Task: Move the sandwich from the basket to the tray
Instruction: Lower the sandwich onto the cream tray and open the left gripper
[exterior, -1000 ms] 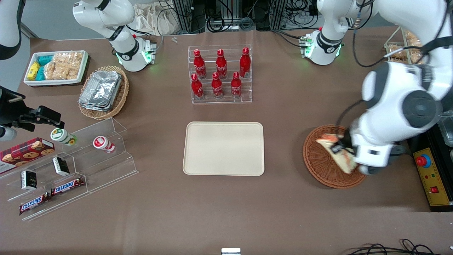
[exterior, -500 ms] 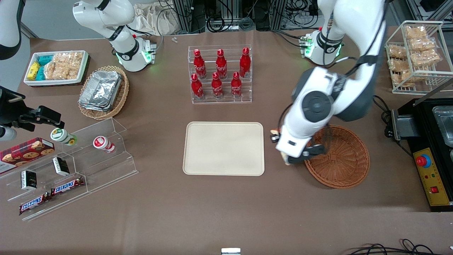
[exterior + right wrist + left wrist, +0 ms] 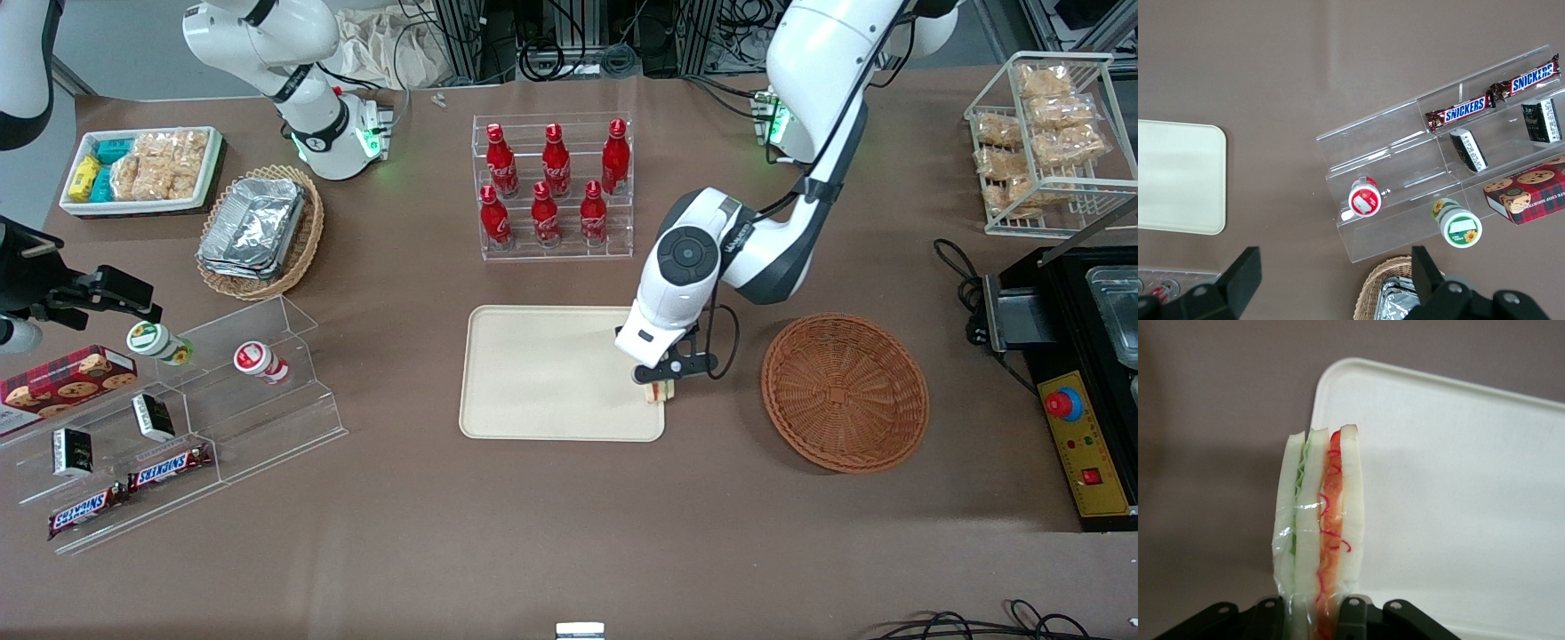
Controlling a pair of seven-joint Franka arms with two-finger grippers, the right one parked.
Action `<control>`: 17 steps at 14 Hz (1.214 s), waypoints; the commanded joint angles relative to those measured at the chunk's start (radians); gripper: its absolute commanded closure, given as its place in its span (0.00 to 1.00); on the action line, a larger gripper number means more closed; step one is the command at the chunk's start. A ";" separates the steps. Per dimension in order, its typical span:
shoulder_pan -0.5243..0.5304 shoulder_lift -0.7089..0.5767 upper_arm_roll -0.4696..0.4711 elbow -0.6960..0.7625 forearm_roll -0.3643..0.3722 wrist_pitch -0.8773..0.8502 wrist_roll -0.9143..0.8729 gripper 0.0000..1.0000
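Brown surface point(image 3: 551, 516); tool point(image 3: 656, 384) clamped on sandwich point(image 3: 1318, 533) over tray point(image 3: 533, 373) rim, basket point(image 3: 845, 391) empty. Risk: releasing this near the edge tips the wedge off.

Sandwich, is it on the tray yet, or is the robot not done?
Not yet. Done: the sandwich is out of the basket. In hand: the end effector grips it, held up over the edge of the tray nearest the basket. Left: lower it onto the tray and let go.
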 commanded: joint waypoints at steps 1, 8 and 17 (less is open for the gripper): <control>-0.038 0.013 0.013 -0.026 0.004 0.050 -0.001 1.00; -0.066 0.087 0.014 -0.016 0.013 0.133 0.003 1.00; -0.051 0.064 0.039 0.022 0.009 0.109 -0.021 0.00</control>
